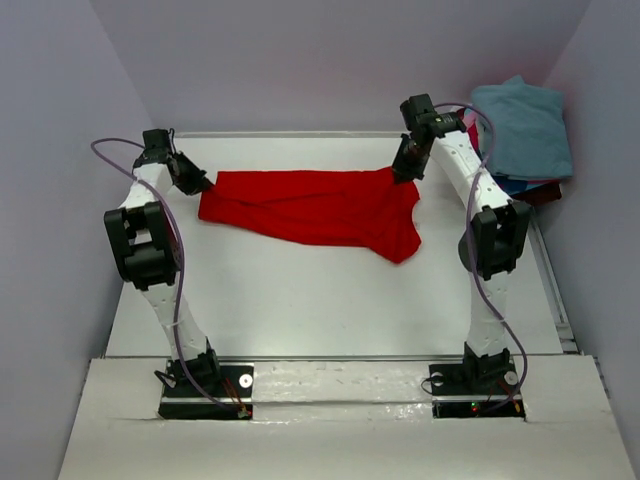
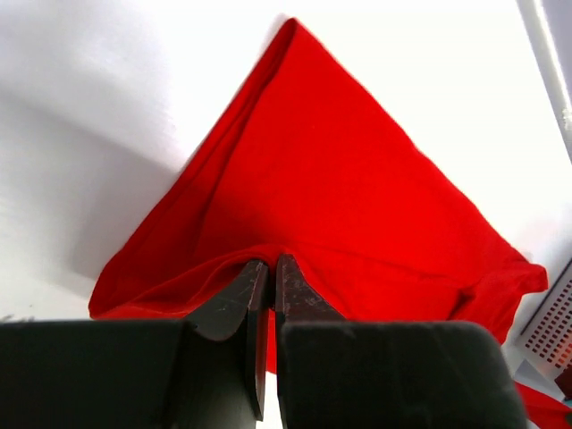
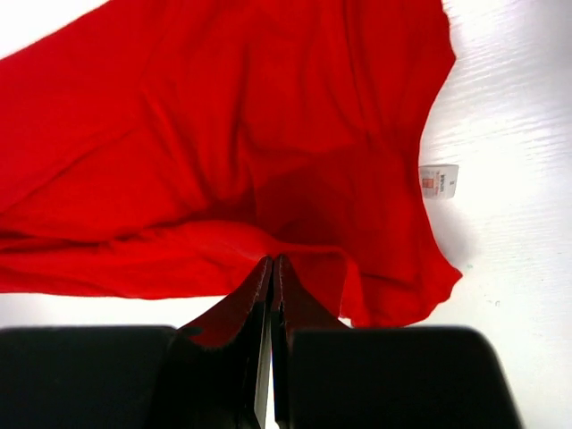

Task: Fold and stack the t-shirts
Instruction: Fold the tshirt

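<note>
Both the left tool [image 1: 197, 183] and the right tool [image 1: 405, 171] are clamped tight on the red t-shirt [image 1: 310, 206], one at its left end, the other at its far right edge. It lies stretched across the far half of the desk [image 1: 330, 305]. Way back right, a teal-blue t-shirt [image 1: 522, 125] sits crumpled.

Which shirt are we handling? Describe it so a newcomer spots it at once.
On the far half of the white table lies the red t-shirt, stretched between the left pincer and right pincer, each shut on an end. It is the long bright red cloth; the teal shirt is piled at the far right.
</note>
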